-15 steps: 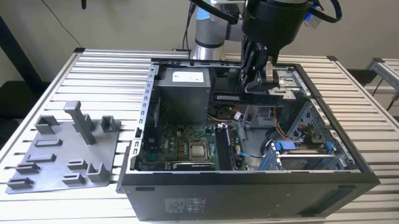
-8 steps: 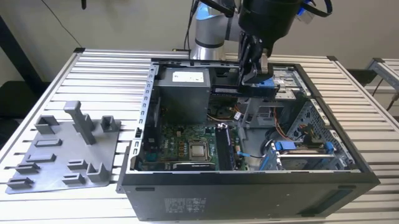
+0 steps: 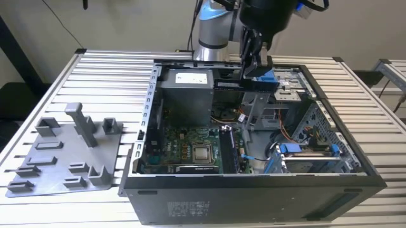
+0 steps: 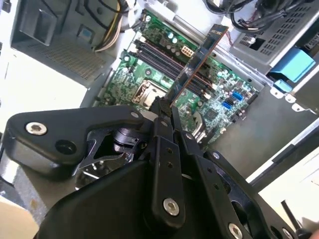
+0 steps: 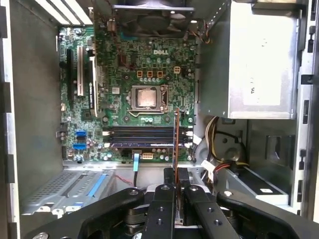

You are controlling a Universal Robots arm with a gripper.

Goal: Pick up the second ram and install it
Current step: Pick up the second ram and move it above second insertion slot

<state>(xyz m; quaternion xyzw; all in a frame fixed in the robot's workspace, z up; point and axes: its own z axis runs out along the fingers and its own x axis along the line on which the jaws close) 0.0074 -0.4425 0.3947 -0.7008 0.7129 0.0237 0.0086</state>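
My gripper (image 4: 164,110) is shut on the second ram (image 4: 197,62), a long, thin, dark stick with a brown edge that juts out from between the fingertips. In the first wrist view the second ram (image 5: 176,137) shows edge-on, hanging above the green motherboard (image 5: 124,74) and crossing its row of long memory slots (image 5: 144,137). In the exterior view the gripper (image 3: 254,71) hangs over the back half of the open computer case (image 3: 254,190), well above the board, with the second ram (image 3: 229,85) sticking out toward that view's left.
The grey power supply box (image 3: 185,97) and a blue-latched drive cage (image 3: 307,154) flank the board inside the case. A grey holder plate (image 3: 57,178) with blocks and a tall post (image 3: 82,124) lies on the slatted table (image 3: 108,71) at the exterior view's left.
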